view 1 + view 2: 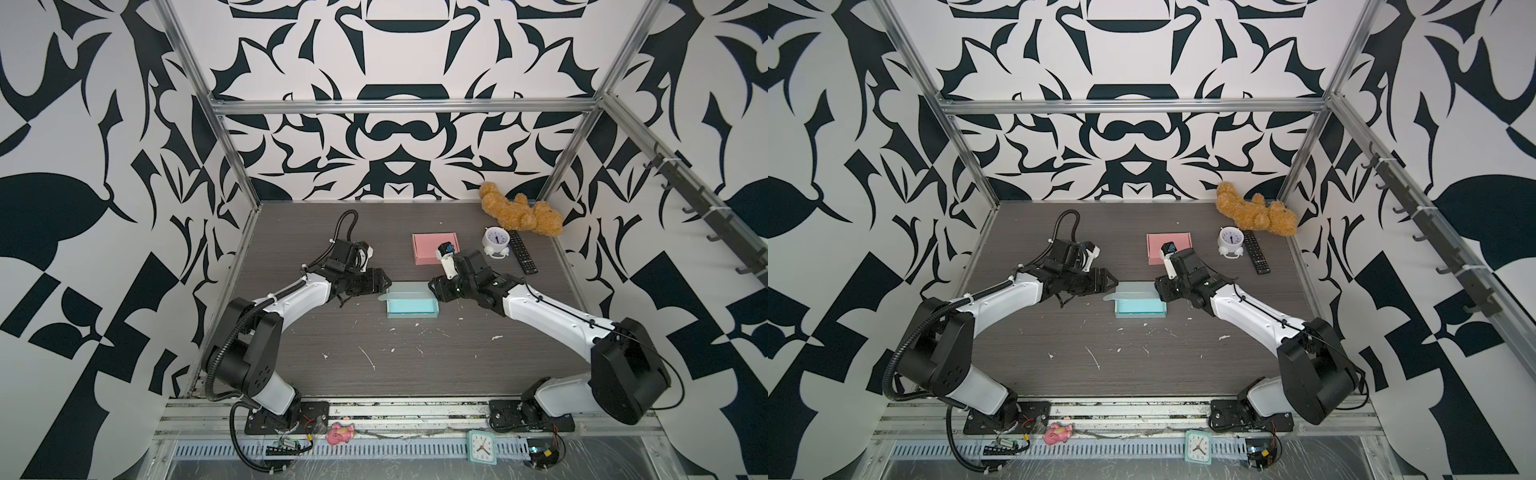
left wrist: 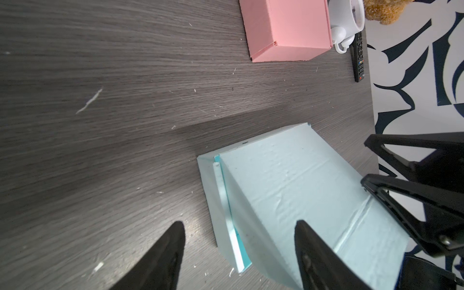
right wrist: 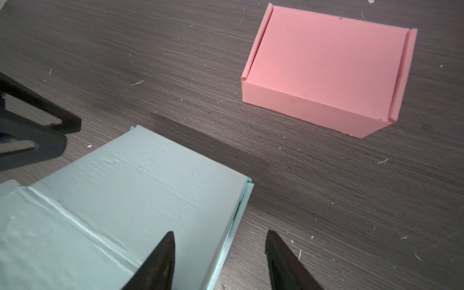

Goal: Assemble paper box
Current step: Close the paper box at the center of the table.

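Dark wood-grain table [image 1: 311, 340], pale scraps scattered on it, inside a metal frame with black-and-white patterned walls.

Count:
- Paper boxes: 2. The light blue box [image 1: 411, 306] is unfinished and lies on the table between the two claws. From above its turquoise inside shows, with a pale panel leaning along its back side. The pink box [image 1: 426, 247] is closed and sits behind the blue box, apart from it.
- Grippers: 2. The left gripper [image 1: 384, 284] is at the blue box's left end with its jaws apart. In the left wrist view one finger is over the pale panel, the other over bare table. The right gripper [image 1: 432, 286] is at the blue box's right end, jaws also apart and straddling that end's edge.
- Clocks: 2. A white alarm clock [image 1: 496, 241] stands behind and right of the blue box. A mint square clock [image 1: 482, 446] is on the front rail.
- Remote control [image 1: 523, 251]: 1, just beside the alarm clock.
- Teddy bear [image 1: 519, 212]: 1, in the back right corner.
- Pink toy [image 1: 340, 432]: 1, on the front rail.

Hidden or unclear:
- The right wrist camera covers a corner of the pink box in both top views.
- Both wrist views cut the blue box off at the frame edge, and the panel hides its inside.
- Cannot tell whether any finger touches the cardboard.
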You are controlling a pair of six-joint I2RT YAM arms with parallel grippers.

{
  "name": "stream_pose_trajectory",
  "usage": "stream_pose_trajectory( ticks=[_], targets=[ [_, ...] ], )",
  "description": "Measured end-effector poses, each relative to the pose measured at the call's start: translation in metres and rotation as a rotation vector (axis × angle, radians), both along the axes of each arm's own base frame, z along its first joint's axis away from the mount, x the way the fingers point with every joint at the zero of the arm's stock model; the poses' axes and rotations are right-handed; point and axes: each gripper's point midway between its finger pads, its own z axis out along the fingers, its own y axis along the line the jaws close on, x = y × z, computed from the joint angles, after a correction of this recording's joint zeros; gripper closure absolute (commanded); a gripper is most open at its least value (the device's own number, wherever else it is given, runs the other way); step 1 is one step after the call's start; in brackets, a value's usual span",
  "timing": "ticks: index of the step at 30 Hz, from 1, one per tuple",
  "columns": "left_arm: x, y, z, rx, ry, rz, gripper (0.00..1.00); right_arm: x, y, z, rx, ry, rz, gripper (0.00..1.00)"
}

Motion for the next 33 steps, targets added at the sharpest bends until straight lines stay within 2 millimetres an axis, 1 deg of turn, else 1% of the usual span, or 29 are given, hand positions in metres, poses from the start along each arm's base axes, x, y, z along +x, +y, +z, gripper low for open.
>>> stream_pose_trajectory(
  ticks=[4, 7, 13, 19, 27, 33],
  targets=[
    [-0.007, 0.002, -0.011, -0.001, 0.029, 0.001, 0.29, -0.005, -0.003, -0.01, -0.006, 0.021, -0.001, 0.41],
    [-0.01, 0.002, -0.014, -0.003, 0.04, -0.001, 0.3, -0.009, -0.004, -0.016, -0.008, 0.035, -0.002, 0.41],
    [-0.014, -0.002, -0.016, -0.009, 0.04, -0.011, 0.3, -0.008, -0.004, -0.016, 0.007, 0.036, -0.011, 0.42],
    [-0.022, -0.003, -0.023, -0.002, 0.056, -0.021, 0.29, -0.009, -0.004, -0.018, 0.012, 0.043, -0.011, 0.42],
    [-0.024, -0.004, -0.025, 0.0, 0.057, -0.026, 0.3, -0.011, -0.004, -0.02, 0.019, 0.054, -0.012, 0.43],
    [-0.028, -0.003, -0.031, 0.007, 0.068, -0.026, 0.3, -0.016, -0.005, -0.027, 0.021, 0.078, -0.019, 0.43]
  ],
)
